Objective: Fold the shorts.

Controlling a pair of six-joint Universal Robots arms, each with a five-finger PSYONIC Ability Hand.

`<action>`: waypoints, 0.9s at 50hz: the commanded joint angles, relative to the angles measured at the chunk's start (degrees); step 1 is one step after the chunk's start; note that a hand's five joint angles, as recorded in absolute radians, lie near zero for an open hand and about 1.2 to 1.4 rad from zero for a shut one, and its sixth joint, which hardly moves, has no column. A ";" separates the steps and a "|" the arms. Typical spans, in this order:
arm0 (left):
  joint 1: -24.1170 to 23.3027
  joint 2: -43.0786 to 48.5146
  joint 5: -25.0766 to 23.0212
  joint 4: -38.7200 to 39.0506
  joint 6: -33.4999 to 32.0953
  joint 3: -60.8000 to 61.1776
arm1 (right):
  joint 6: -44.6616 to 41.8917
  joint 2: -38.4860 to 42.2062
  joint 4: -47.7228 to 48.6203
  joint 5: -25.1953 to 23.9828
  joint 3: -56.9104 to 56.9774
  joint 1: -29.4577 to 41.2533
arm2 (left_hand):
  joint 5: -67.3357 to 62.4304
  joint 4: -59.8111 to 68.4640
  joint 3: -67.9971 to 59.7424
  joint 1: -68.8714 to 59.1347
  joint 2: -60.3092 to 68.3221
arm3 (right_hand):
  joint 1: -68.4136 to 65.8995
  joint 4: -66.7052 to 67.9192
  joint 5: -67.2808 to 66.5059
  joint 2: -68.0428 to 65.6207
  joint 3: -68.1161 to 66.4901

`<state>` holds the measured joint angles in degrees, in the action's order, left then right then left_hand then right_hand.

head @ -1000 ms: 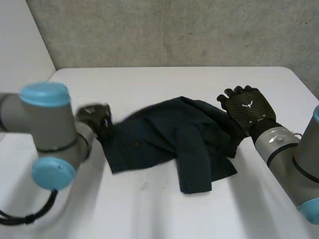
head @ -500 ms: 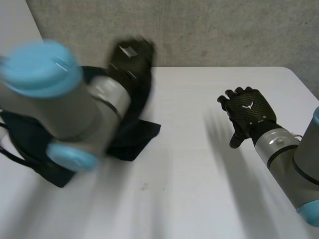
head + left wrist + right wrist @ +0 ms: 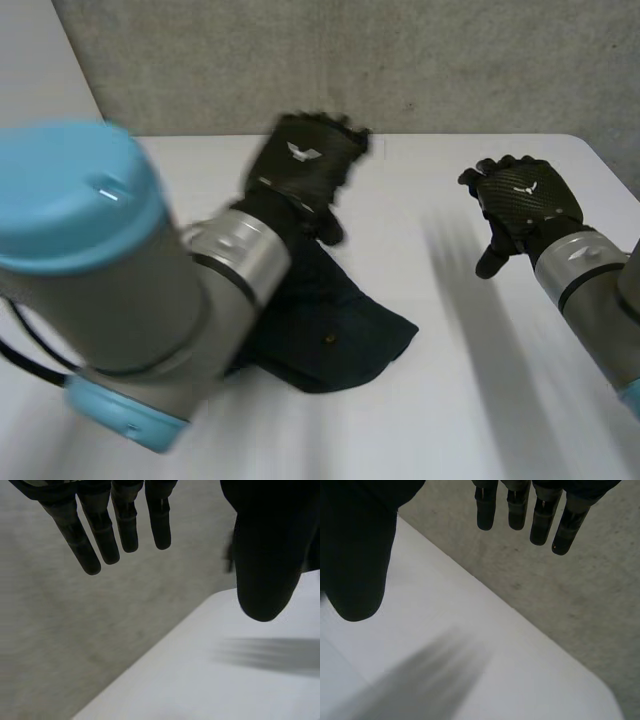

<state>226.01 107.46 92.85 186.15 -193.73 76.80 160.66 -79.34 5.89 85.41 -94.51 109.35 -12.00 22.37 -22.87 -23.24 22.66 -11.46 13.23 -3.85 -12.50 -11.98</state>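
Light-blue cap and grey joint of left arm (image 3: 130, 300) nearest, passing over the near-left part of the shorts. Dark navy shorts (image 3: 345, 335) bunched in a loose heap on white table (image 3: 480, 400), partly hidden under that forearm. Just beyond the shorts: left hand (image 3: 305, 165), up off the cloth, back toward the camera. Left wrist view: fingers (image 3: 102, 535) straight, slightly spread, thumb well apart; nothing held. Right of the shorts and well apart from them: right hand (image 3: 520, 205), clear of the cloth. Right wrist view: fingers (image 3: 520, 505) straight, side by side with narrow gaps, thumb apart; nothing held. Grey concrete wall (image 3: 450, 60) farthest, behind the table.
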 commanded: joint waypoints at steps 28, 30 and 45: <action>27.99 -5.87 3.30 -3.69 0.81 28.50 | 6.33 34.15 -16.18 -5.96 39.56 20.82 | -3.18 2.81 -2.31 -1.94 2.52 | -2.32 0.55 0.07 -1.28 -1.80; 27.99 -3.50 3.30 -2.82 0.55 27.97 | 6.50 36.96 -16.17 -4.47 42.55 21.17 | -8.03 7.66 -7.16 -6.78 7.36 | -2.32 0.55 0.07 -1.28 -1.80; 28.08 5.04 3.56 -1.67 0.02 20.24 | 9.05 49.10 -15.56 -2.79 55.83 23.28 | -58.00 57.63 -57.13 -56.76 57.34 | -21.97 20.20 -19.59 -20.93 -21.46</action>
<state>254.13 110.60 96.26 184.58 -193.64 99.94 168.66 -34.00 -10.01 82.48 -43.14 132.27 -52.14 62.76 -62.46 -63.55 63.10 -16.97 19.69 -9.68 -19.52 -19.71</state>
